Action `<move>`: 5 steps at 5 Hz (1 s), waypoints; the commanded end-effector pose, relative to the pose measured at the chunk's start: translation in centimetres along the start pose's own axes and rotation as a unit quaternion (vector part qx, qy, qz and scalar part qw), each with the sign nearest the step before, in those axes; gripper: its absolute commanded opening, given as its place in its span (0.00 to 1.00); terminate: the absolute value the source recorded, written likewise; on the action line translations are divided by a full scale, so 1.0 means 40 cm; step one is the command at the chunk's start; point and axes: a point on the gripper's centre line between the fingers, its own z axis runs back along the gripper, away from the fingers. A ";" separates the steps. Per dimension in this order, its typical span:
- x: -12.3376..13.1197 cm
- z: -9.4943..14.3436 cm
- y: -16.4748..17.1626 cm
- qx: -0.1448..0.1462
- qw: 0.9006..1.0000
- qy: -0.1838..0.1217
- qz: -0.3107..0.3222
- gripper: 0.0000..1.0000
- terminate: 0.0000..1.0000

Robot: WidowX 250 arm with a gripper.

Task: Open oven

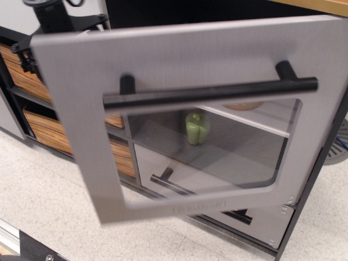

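Note:
The grey oven's door [179, 60] stands swung well out toward me, hinged on its right side. Its long black bar handle [209, 93] crosses the top of the clear window. Through the window I see the grey shelf [263, 118] and a green toy pepper [197, 128] on the oven floor. An orange lid [243, 105] on the shelf is mostly hidden by the handle. My black gripper [54, 24] is at the top left, right behind the door's free left edge. Its fingertips are hidden by the door.
A smaller windowless grey drawer [157, 163] with a black bar handle [169, 182] sits below the oven. Two wood-grain drawers [46, 130] are stacked at the left. A speckled floor [54, 206] lies in front. A wooden countertop edge [326, 4] runs along the top right.

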 end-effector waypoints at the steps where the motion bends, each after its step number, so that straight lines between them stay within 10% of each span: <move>1: -0.092 0.063 0.081 -0.001 0.993 0.043 -0.108 1.00 0.00; 5: -0.210 0.086 -0.106 -0.047 0.984 0.066 -0.162 1.00 0.00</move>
